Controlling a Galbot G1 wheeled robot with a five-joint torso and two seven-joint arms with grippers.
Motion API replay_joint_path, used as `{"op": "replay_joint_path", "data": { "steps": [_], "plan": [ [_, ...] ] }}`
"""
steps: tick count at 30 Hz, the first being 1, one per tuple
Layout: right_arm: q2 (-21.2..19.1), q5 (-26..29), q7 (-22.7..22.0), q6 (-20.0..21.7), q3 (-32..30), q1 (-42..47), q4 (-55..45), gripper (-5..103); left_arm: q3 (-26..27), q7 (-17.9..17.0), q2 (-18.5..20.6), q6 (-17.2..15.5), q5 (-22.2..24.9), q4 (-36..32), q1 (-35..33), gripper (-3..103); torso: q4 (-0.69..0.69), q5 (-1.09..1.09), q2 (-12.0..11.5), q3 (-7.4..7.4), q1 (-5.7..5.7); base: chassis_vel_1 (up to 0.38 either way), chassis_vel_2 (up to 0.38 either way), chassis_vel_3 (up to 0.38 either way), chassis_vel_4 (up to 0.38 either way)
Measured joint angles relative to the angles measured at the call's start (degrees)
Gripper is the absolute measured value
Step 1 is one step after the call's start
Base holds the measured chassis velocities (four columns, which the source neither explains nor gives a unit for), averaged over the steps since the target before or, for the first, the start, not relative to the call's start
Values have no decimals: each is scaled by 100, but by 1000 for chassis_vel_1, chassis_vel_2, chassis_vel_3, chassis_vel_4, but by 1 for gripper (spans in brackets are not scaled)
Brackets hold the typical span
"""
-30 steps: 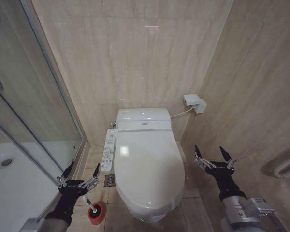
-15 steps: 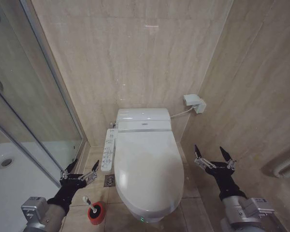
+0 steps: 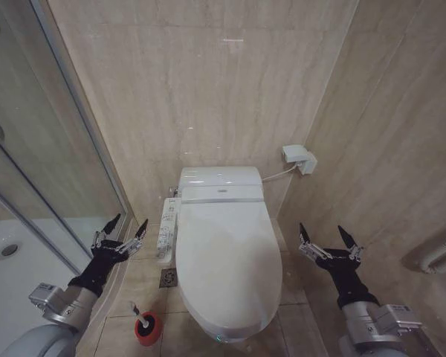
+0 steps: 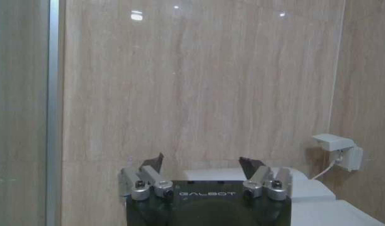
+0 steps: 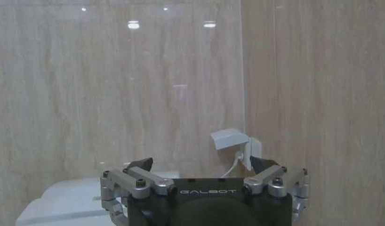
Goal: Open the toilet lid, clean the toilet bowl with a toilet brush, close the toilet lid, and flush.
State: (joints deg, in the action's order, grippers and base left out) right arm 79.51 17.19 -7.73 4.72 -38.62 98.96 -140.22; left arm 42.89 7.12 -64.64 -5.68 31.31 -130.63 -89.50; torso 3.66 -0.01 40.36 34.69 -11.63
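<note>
Beige tiled walls close in a narrow bathroom. At centre sits the toilet, its toilet lid [image 3: 227,260] down, so only flushing seems left to do. At 8 o'clock the left gripper [image 3: 120,234] hovers, jaws spread; at 4 o'clock the right gripper [image 3: 329,239] likewise, empty. At 7 o'clock the toilet brush [image 3: 137,312] stands in its red holder [image 3: 148,330].

floor [image 3: 145,279]: beige tile | toilet bowl [image 3: 234,327]: stands at centre against back wall, toilet lid [image 3: 227,256] shut over it | red brush holder [image 3: 149,329]: on tile left of bowl, toilet brush [image 3: 137,312] standing in it, tilted | floor drain [image 3: 168,277]: beside bowl's left side
</note>
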Motion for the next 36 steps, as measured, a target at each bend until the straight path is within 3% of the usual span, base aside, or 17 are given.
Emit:
{"op": "replay_joint_path", "data": {
  "steps": [2,3,9,10,17,18,24,25,29,34,36],
  "plan": [
    [0,0,0,0,0,0,0,100,0,0,0,1,0,0,0,87,0,0,0,0,0,0,0,0,0],
    [0,0,0,0,0,0,0,100,-1,5,4,8,3,11,7,78,0,1,0,0,0,0,0,0,0],
    [0,0,0,0,0,0,0,100,-191,22,226,148,111,565,417,78,1,0,0,0,0,0,0,0,0],
    [0,0,0,0,0,0,0,100,-272,23,309,197,150,776,571,54,2,0,0,0,0,0,0,0,0],
    [0,0,0,0,0,0,0,100,-680,31,741,449,351,1878,1379,54,1,0,0,0,0,0,0,0,0],
    [0,0,0,0,0,0,0,100,-777,33,844,509,400,2144,1576,28,2,-1,0,0,0,0,0,0,0],
    [0,0,0,0,0,0,0,100,-854,34,925,559,440,2347,1725,28,0,0,0,0,0,0,0,0,0],
    [0,0,0,0,0,0,0,100,-855,34,925,559,440,2347,1725,2,0,0,0,0,0,0,0,0,0],
    [0,0,-1,0,-1,0,0,100,-962,55,957,607,480,2576,1923,2,-2,1,0,-1,1,0,0,0,0],
    [0,0,0,0,0,0,0,100,-1486,160,1088,825,666,3688,2948,0,3,0,0,0,0,0,0,0,0],
    [0,0,0,0,0,0,0,100,-1544,171,1102,851,686,3806,3058,0,4,0,0,0,-1,0,0,0,0]
  ]
}}
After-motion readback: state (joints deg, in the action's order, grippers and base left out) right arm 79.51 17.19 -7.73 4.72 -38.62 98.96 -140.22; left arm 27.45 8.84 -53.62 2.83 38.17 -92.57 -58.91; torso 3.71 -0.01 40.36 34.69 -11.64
